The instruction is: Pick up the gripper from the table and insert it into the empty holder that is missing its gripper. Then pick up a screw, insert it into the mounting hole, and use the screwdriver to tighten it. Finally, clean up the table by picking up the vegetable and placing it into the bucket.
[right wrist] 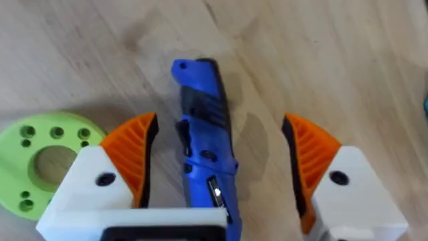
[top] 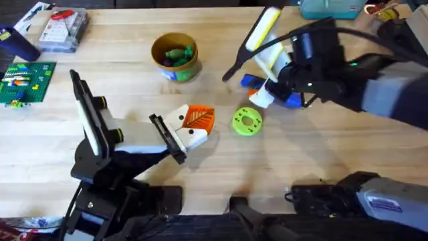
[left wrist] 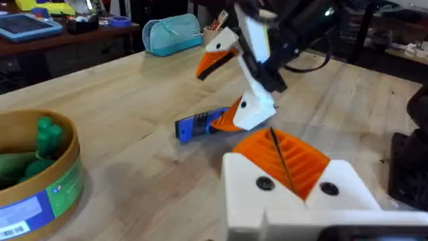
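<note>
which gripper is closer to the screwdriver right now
Right. The right gripper hangs over the screwdriver, open fingers on either side. The left gripper sits farther off, across the green disc.

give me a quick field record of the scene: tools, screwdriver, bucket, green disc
left tool: shut, low over the table, holding nothing
right tool: open, fingers either side of the screwdriver, not closed on it
screwdriver: blue, lying flat on the table
bucket: upright at the back of the table, green vegetable already inside
green disc: flat on the table, near the screwdriver, between the two tools
</note>
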Tool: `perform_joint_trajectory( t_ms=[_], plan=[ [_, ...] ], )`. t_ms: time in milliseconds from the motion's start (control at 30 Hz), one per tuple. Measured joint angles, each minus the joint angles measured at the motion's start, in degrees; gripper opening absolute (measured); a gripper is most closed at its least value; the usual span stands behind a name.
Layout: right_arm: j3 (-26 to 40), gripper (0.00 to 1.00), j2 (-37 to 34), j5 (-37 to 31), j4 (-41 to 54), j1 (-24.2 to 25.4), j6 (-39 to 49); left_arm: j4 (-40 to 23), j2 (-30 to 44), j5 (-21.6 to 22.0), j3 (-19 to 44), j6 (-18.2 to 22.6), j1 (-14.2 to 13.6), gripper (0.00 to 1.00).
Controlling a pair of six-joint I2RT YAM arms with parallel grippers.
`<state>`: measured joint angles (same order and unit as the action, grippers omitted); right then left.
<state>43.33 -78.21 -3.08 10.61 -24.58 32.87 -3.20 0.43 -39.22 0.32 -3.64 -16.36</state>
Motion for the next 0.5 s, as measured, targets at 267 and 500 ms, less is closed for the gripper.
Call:
perform_joint_trajectory(
  t_ms=[267, 500],
  plan=[
    [0.1, 0.996, 17.9, 9.0, 2.5, 0.0, -13.5, 0.0, 0.0, 0.0, 0.0, 0.0, 0.0, 0.011],
    [0.1, 0.996, 29.6, 12.9, 8.6, 0.0, -24.8, 0.0, 0.0, 0.0, 0.0, 0.0, 0.0, 0.011]
  ],
)
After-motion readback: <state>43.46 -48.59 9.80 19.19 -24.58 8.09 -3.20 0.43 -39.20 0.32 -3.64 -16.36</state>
